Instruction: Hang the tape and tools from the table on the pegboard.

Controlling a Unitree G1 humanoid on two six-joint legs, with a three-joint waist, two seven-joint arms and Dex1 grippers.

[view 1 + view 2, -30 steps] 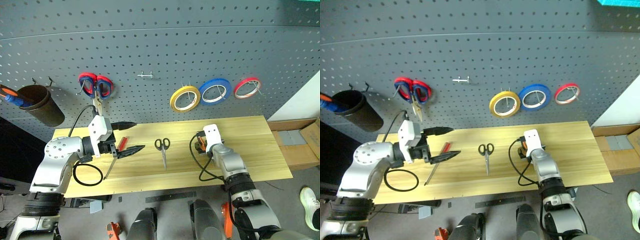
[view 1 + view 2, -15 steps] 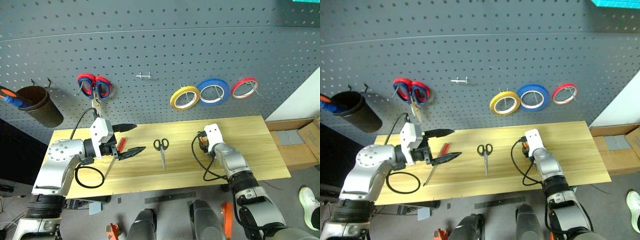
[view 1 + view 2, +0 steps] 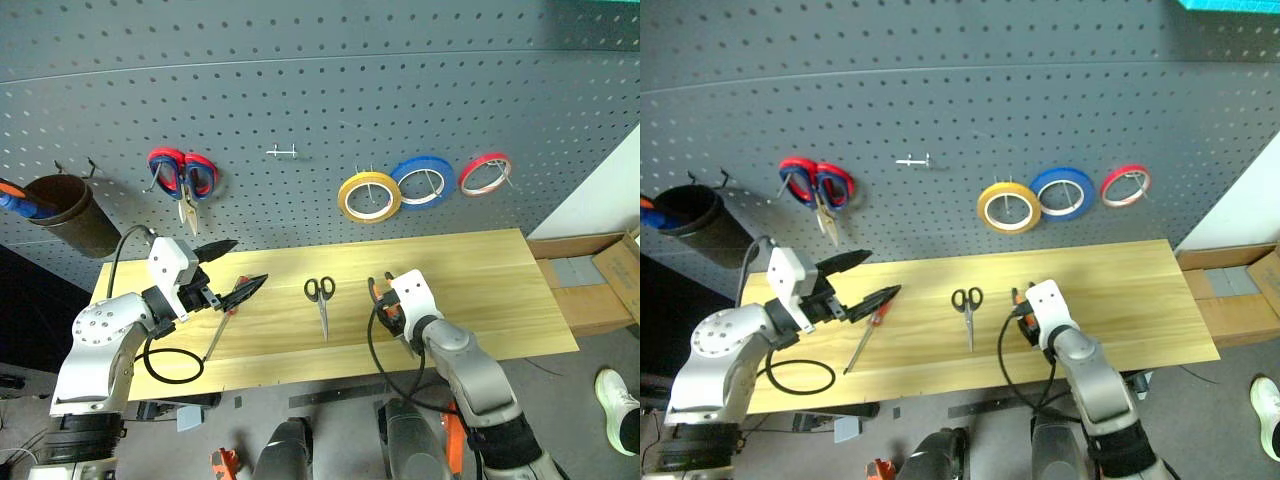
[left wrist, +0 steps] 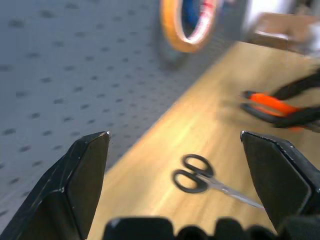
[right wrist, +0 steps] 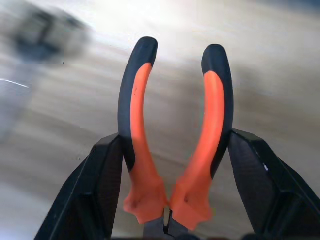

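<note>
The orange-and-black pliers (image 5: pixel 175 135) are held by their handles between the fingers (image 5: pixel 100 190) of my right gripper (image 3: pixel 385 308), which is shut on them just above the table (image 3: pixel 490 280). My left gripper (image 3: pixel 250 262) hovers open over the table's left part with nothing in it. The red-handled screwdriver (image 3: pixel 865 335) lies just below it. Between the two grippers the black-handled scissors (image 3: pixel 320 295) lie flat. The yellow tape (image 3: pixel 369 196) hangs on a hook of the pegboard (image 3: pixel 300 80).
On the pegboard hang red-and-blue scissors (image 3: pixel 183 175), a blue roll (image 3: pixel 425 182), a red roll (image 3: pixel 486 173) and a brown cup (image 3: pixel 62 215). A bare metal hook (image 3: pixel 282 152) sits between them. Cardboard boxes (image 3: pixel 600 280) stand right of the table.
My right gripper has shut on the pliers and drawn them up, back and to the left. My left gripper has shifted left and turned slightly.
</note>
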